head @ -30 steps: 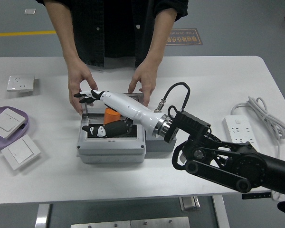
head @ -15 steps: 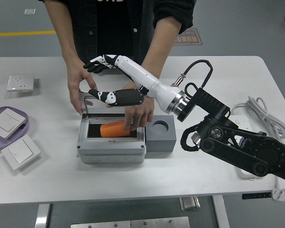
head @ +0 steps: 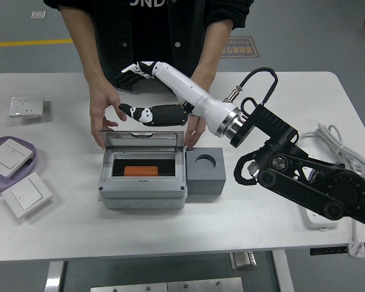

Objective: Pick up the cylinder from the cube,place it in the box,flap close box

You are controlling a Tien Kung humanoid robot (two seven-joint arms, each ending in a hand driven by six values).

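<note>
Withdrawn from the box [head: 143,185], person's hand [head: 194,131] now at its flap; robot hand [head: 140,91] hovering behind box, fingers loosely spread, holding nothing. Orange cylinder [head: 145,171] lying inside box, beside grey cube [head: 205,172].

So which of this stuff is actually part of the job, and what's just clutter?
Job: orange cylinder, lying in the grey box; box lid; grey cube; right hand.

Lying about: purple plate, wall switches, socket, power strip.
</note>
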